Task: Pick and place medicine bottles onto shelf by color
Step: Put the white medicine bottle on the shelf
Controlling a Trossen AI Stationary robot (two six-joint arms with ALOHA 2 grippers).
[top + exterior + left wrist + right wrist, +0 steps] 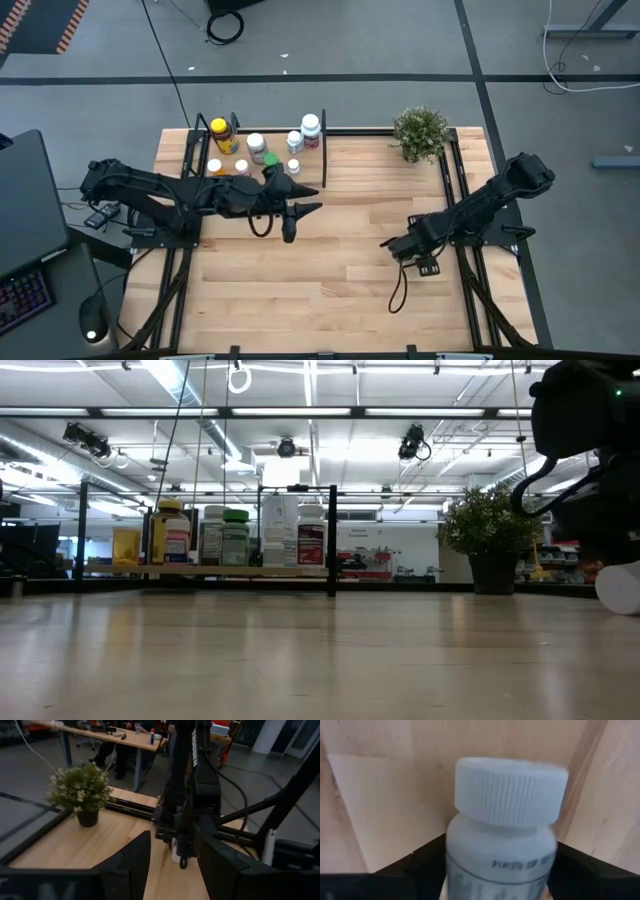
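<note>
Your right gripper [392,243] is closing around a white ribbed-cap pill bottle [502,827] over bare plank tabletop [330,290], open wood all round; only its wrist view shows this; your left gripper [305,198] hangs spread and empty beside the black-framed wooden shelf [322,150] holding the other bottles [256,150] at the far edge.

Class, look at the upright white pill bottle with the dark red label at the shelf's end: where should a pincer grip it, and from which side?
Probably by its cap, from straight above. The red-labelled white pill bottle stands upright, with another bottle close on one side and a black post on the other.
</note>
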